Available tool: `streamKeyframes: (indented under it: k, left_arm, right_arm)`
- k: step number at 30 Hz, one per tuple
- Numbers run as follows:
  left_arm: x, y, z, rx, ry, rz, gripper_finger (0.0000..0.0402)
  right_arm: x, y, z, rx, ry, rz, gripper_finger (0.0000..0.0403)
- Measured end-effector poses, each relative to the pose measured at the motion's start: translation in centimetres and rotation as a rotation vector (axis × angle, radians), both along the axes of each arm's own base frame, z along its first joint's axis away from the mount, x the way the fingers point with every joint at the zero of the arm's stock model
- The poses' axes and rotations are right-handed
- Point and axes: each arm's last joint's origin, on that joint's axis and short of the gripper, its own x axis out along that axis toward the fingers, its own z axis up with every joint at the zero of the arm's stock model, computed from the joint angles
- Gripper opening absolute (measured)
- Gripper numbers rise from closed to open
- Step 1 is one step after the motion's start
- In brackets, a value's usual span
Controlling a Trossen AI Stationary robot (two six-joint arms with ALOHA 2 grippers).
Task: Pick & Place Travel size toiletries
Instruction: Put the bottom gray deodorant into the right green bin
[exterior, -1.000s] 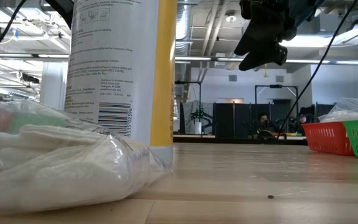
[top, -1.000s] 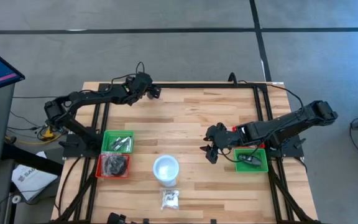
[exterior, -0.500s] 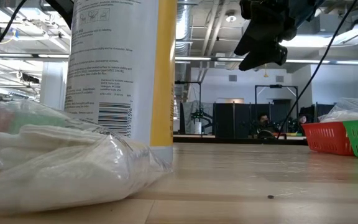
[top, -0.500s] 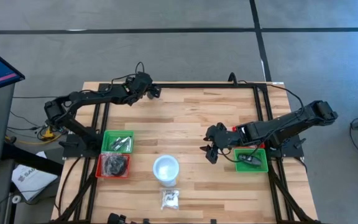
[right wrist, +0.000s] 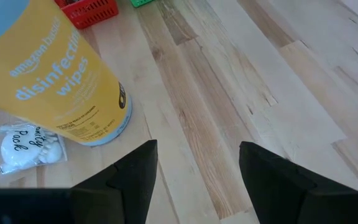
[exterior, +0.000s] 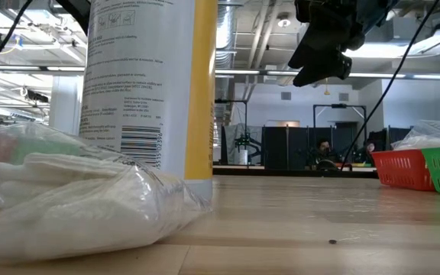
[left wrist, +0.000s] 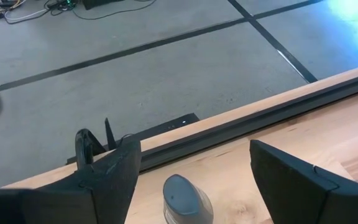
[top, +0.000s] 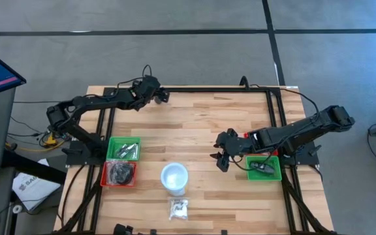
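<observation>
Nothing moved since earlier frames: right gripper (top: 219, 160) hovers spread near desk's right-side green tray (top: 271, 172); left gripper (top: 162, 96) spread over far edge.

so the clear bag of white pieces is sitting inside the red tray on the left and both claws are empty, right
Not quite. The high view shows the clear bag of white pieces lying on the bare table, just in front of the wipes canister, not inside the red tray. The rest holds: the left claw and the right claw are both open and empty.
</observation>
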Motion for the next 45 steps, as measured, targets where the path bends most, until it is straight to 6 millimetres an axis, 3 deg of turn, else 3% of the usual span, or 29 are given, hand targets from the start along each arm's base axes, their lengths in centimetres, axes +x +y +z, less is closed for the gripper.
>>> streamKeyframes:
  k: [24, 34, 39, 45]
  left_arm:
    - [0.34, 0.16, 0.42, 0.030, -0.039, -0.027, 0.0292]
    - [0.47, -0.06, 0.35, 0.052, 0.073, -0.123, 0.0294]
    - [0.45, -0.08, 0.31, 0.045, 0.069, -0.117, 0.0320]
    - [0.51, -0.18, 0.25, 0.032, 0.062, -0.137, 0.0381]
  right_arm:
    - [0.01, -0.01, 0.00, -0.002, 0.000, 0.002, 0.0215]
    - [0.00, 0.01, 0.01, -0.002, 0.000, 0.003, 0.0215]
    - [0.00, 0.01, -0.01, -0.002, 0.000, 0.003, 0.0216]
    - [0.00, 0.01, -0.01, -0.003, 0.000, 0.003, 0.0215]
